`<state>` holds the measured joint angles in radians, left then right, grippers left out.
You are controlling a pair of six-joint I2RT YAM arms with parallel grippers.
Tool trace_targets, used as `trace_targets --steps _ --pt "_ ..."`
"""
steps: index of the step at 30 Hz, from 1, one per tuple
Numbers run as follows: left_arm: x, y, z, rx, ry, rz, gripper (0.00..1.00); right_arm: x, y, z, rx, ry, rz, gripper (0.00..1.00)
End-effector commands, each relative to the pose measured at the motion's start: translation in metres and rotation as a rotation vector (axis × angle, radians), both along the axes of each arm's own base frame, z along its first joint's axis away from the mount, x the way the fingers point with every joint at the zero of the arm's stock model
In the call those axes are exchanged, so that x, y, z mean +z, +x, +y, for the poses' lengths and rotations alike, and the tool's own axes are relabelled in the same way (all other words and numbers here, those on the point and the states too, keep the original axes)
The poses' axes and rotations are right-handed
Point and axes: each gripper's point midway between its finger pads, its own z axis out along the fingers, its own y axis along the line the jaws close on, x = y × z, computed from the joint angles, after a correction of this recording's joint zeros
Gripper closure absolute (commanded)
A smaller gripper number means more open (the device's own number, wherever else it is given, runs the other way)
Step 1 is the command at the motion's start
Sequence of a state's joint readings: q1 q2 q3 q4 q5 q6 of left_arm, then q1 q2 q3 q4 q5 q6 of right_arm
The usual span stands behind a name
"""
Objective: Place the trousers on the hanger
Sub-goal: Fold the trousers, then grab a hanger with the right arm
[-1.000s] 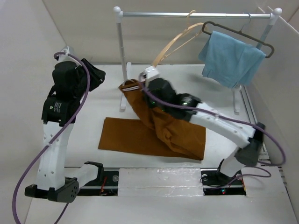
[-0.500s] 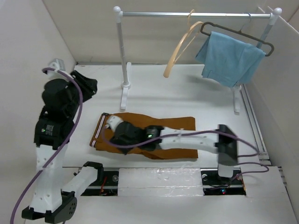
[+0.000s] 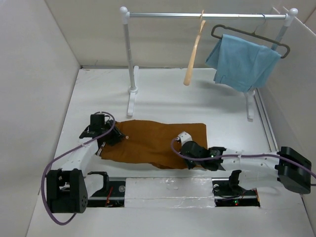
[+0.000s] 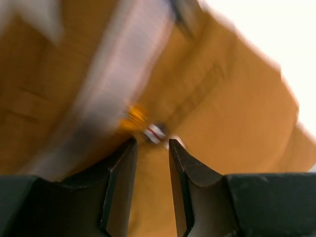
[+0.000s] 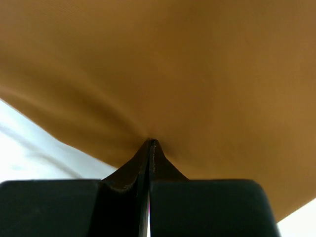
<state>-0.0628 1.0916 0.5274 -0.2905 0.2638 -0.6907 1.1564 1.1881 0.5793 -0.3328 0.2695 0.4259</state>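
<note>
Seen from above, the long rust-brown cotton trousers (image 3: 148, 140) lie flat on the white counter (image 3: 197, 98), in front of the white clothes rack (image 3: 129, 64) and nearer the arm bases than the rack's feet. The pale beige wooden hanger (image 3: 193, 54) hangs by its hook from the rack's top rail. It is turned edge-on, so its lower bar cannot be made out. Further right on the same rail, a thin dark grey hanger (image 3: 271, 45) carries a light blue cloth (image 3: 242, 57). The beige hanger and the trousers are well apart. The left fingers (image 3: 112, 137) sit at the trousers' waistband end, in front of the rack's left post. The right fingers (image 3: 182, 143) rest on the cloth in front of the beige hanger. The right arm's purple cable (image 3: 256, 155) loops over the trousers' right end and hides a little of it. This view does not show how either pair of fingers stands.

The left wrist view is badly blurred. Its two dark fingers (image 4: 121, 182) stand apart with a narrow gap between them, over the brown cloth. A pale waistband strip runs diagonally above the tips. A small bright spot just past them is too smeared to name.

In the right wrist view the fingers (image 5: 133, 168) are pressed together over the trousers. The cloth fills nearly the whole view, with bare counter showing only at the lower left and in the lower right corner.
</note>
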Motion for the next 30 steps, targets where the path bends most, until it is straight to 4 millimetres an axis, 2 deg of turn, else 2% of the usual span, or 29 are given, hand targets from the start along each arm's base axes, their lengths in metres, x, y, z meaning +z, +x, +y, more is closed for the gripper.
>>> trace_targets --steps 1,3,4,5,6,7,8,9,10,11,12,13,14,15,16,17,18,19,20,21,22,23,24,25,26,28,29,30 --pt "-0.002 0.026 0.047 0.203 0.016 -0.091 0.71 -0.011 -0.005 -0.01 -0.139 0.123 0.054 1.0" --pt "-0.007 0.024 0.067 0.29 0.02 -0.038 0.72 -0.02 -0.013 -0.021 -0.2 0.128 0.102 1.0" --pt "0.004 0.029 0.111 0.446 -0.01 -0.065 0.73 -0.014 -0.017 -0.027 -0.209 0.136 0.112 1.0" --pt "0.004 0.028 0.112 0.433 0.001 -0.068 0.73 -0.014 -0.017 -0.027 -0.21 0.136 0.112 1.0" --pt "0.017 0.034 0.116 0.421 -0.015 -0.121 0.73 -0.003 -0.015 -0.022 -0.18 0.149 0.095 1.0" --pt "0.029 0.039 0.114 0.388 -0.032 -0.163 0.74 0.011 -0.012 -0.016 -0.177 0.179 0.083 0.94" --pt "0.054 0.048 0.108 0.341 -0.024 -0.199 0.74 0.046 -0.007 -0.007 -0.176 0.225 0.062 0.89" --pt "0.071 0.056 0.098 0.281 -0.013 -0.24 0.79 0.068 -0.002 -0.004 -0.163 0.235 0.03 0.83" --pt "0.088 0.062 0.086 0.228 -0.009 -0.286 0.82 0.093 0.005 0.0 -0.144 0.247 -0.02 0.65" --pt "0.117 0.074 0.071 0.168 0.001 -0.369 0.86 0.116 0.011 -0.002 -0.129 0.241 -0.056 0.56" --pt "0.144 0.08 0.032 0.04 -0.008 -0.467 0.95 0.173 0.024 0.007 -0.094 0.296 -0.145 0.49" --pt "0.159 0.084 0.017 -0.002 0.007 -0.52 1.0 0.201 0.033 0.007 -0.087 0.307 -0.195 0.45" --pt "0.184 0.089 -0.004 -0.059 0.005 -0.583 1.0 0.222 0.044 -0.001 -0.099 0.291 -0.23 0.46" --pt "0.182 0.093 -0.023 -0.115 0.002 -0.561 1.0 0.281 0.057 0.004 -0.068 0.337 -0.329 0.58" --pt "0.181 0.085 -0.059 -0.226 0.011 -0.551 1.0 0.305 0.065 0.001 -0.074 0.339 -0.376 0.76" --pt "0.194 0.086 -0.078 -0.276 0.022 -0.564 1.0 0.326 0.075 -0.009 -0.099 0.327 -0.412 1.0" --pt "0.179 0.082 -0.094 -0.331 0.045 -0.519 1.0 0.349 0.084 -0.014 -0.104 0.319 -0.465 1.0" --pt "0.176 0.068 -0.124 -0.413 0.053 -0.524 1.0 0.39 0.096 -0.018 -0.141 0.359 -0.535 1.0" --pt "0.17 0.061 -0.138 -0.446 0.043 -0.522 1.0 0.404 0.104 -0.025 -0.17 0.351 -0.568 1.0" --pt "0.163 0.054 -0.149 -0.474 0.034 -0.51 1.0 0.415 0.123 -0.044 -0.237 0.313 -0.617 1.0" --pt "0.155 0.047 -0.157 -0.495 0.026 -0.498 1.0 0.431 0.139 -0.05 -0.281 0.306 -0.654 1.0" --pt "0.141 0.033 -0.17 -0.528 0.003 -0.478 1.0 0.439 0.153 -0.057 -0.296 0.29 -0.685 0.96" --pt "0.132 0.027 -0.173 -0.538 -0.013 -0.46 1.0 0.442 0.176 -0.078 -0.365 0.267 -0.7 0.81" --pt "0.124 0.02 -0.178 -0.562 -0.049 -0.44 1.0 0.444 0.188 -0.078 -0.362 0.267 -0.699 0.43" --pt "0.106 0.014 -0.177 -0.562 -0.063 -0.409 1.0 0.443 0.209 -0.074 -0.375 0.249 -0.692 0.28" --pt "0.094 0.008 -0.177 -0.578 -0.068 -0.376 1.0 0.439 0.237 -0.083 -0.414 0.217 -0.673 0.11" --pt "0.091 0.006 -0.176 -0.582 -0.065 -0.369 1.0 0.419 0.258 -0.079 -0.404 0.147 -0.638 0.09" --pt "0.091 0.004 -0.176 -0.593 -0.064 -0.372 1.0 0.427 0.265 -0.078 -0.403 0.157 -0.656 0.08"
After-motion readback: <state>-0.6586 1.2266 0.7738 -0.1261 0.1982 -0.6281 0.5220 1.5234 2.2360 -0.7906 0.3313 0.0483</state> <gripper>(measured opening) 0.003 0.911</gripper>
